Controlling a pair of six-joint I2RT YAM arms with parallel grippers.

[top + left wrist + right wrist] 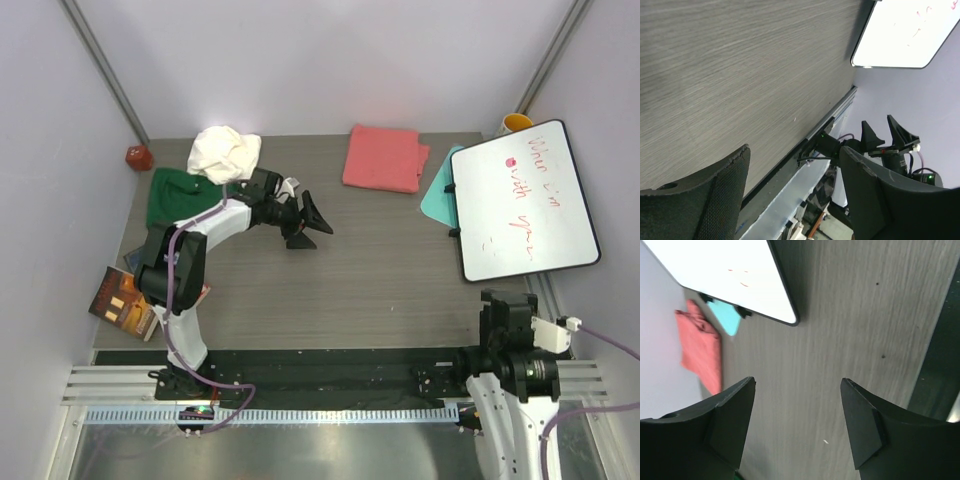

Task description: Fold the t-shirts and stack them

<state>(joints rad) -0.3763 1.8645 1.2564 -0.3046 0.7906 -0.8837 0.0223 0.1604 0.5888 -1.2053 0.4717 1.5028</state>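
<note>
1. The white t-shirt (pixel 224 152) lies crumpled at 11 o'clock on the bench (pixel 380 290). It touches the far corner of the dark green t-shirt (pixel 178 196), which is spread flat at 10 o'clock.
2. The coral-pink t-shirt (pixel 383 158) lies folded at 12 o'clock near the back edge, well apart from the other two.
3. The whiteboard (pixel 525 200) at 2 o'clock carries pink handwriting that you cannot read with any certainty. It covers part of a teal sheet (pixel 438 192).
4. Your left fingers (pixel 710 200) gape wide and hold nothing, over bare bench at 4 o'clock from the white t-shirt.
5. Your right fingers (pixel 725 430) are spread wide with nothing between them, at 5 o'clock near the whiteboard's near corner.
6. The bench middle is bare wood, and books (pixel 125 300) sit at the left edge at 8 o'clock.
</note>
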